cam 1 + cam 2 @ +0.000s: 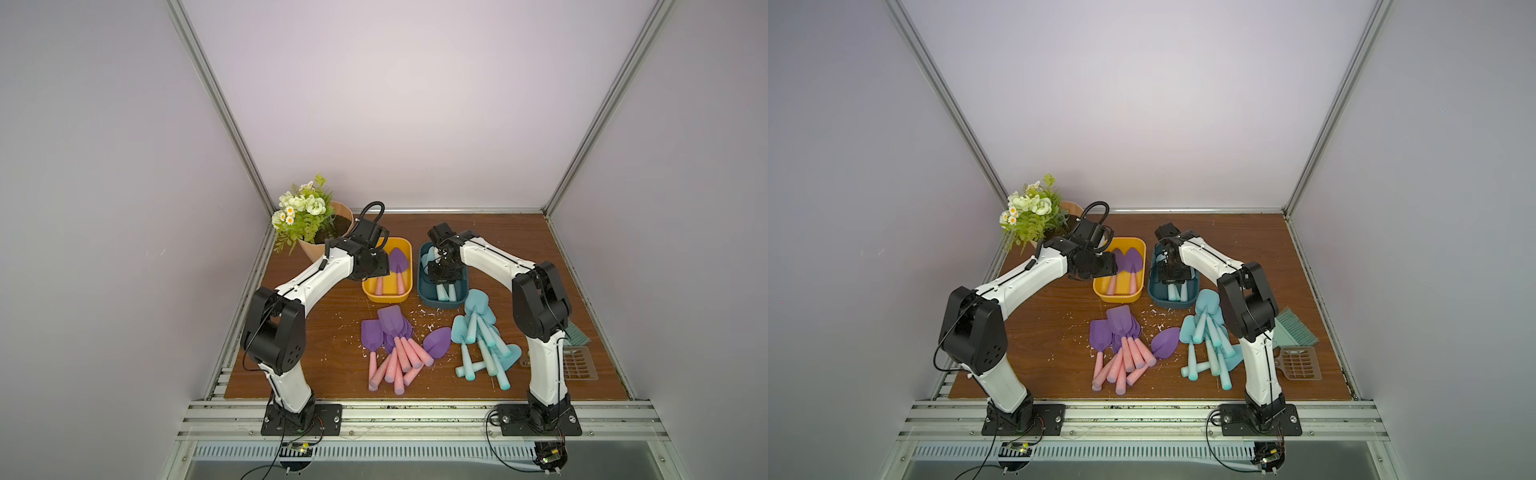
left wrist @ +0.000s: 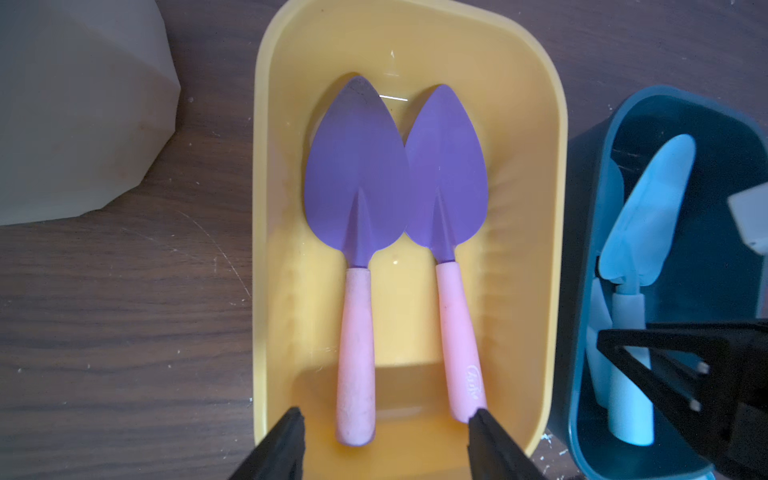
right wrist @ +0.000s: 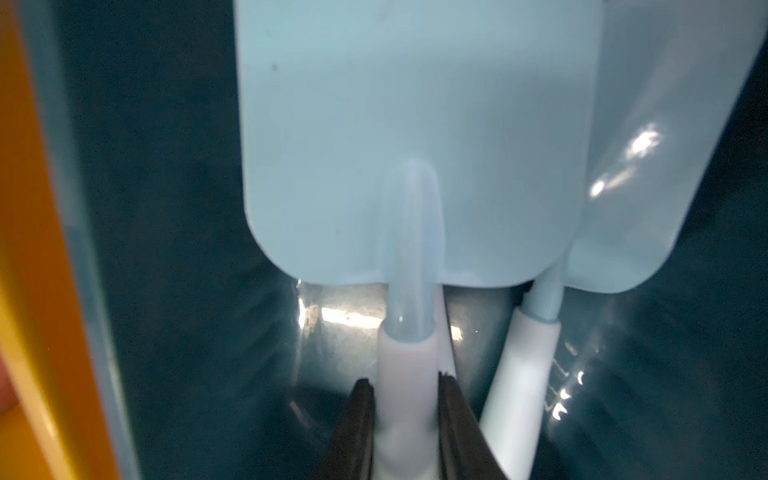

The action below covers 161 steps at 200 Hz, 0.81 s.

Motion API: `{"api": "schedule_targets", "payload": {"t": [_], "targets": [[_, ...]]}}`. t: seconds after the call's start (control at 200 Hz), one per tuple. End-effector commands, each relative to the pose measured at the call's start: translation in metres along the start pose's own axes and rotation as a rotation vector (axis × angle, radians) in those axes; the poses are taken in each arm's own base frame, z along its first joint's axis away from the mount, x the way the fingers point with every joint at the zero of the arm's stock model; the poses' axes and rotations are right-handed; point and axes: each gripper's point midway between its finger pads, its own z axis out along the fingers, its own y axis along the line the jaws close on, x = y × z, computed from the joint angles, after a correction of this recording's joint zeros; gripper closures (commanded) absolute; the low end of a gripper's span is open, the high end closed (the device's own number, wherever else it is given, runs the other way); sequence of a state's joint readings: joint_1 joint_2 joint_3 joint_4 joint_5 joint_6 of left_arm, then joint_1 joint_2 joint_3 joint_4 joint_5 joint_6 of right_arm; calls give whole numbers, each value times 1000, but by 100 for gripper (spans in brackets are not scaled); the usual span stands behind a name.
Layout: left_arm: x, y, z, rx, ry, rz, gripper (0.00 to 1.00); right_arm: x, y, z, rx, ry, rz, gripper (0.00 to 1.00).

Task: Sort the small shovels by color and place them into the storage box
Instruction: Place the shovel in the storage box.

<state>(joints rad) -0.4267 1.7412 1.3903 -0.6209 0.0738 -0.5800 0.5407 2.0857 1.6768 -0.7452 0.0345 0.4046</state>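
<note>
Handle of a turquoise shovel [image 3: 411, 166] is pinched by the right gripper [image 3: 405, 380], low inside the dark teal box [image 3: 166, 208], long axis running near to far with the blade at the far end. The left gripper [image 2: 386, 415] hangs wide and empty over the yellow box [image 2: 262, 208]; the purple pile [image 1: 395, 332] lies just near of it.
</note>
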Motion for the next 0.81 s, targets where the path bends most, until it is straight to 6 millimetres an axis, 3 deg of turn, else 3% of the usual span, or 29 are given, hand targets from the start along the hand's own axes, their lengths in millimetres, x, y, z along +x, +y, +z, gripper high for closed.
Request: {"api": "schedule_targets", "payload": {"t": [0.0, 0.265, 0.385, 0.52, 0.63, 0.801], "targets": [[2, 3, -5, 0, -5, -21, 35, -16, 12, -14, -68, -52, 31, 80], [19, 9, -5, 4, 29, -18, 33, -21, 14, -21, -75, -68, 57, 40], [32, 13, -8, 12, 50, -16, 32, -25, 7, -36, -46, -106, 57, 38], [59, 18, -10, 20, 93, -18, 32, -34, -3, -67, -6, -187, 56, 38], [89, 15, -11, 20, 138, 6, 32, -37, -9, -90, 5, -242, 55, 38], [139, 14, -15, 26, 227, -7, 31, -30, -9, -107, -16, -262, 24, 39]]}}
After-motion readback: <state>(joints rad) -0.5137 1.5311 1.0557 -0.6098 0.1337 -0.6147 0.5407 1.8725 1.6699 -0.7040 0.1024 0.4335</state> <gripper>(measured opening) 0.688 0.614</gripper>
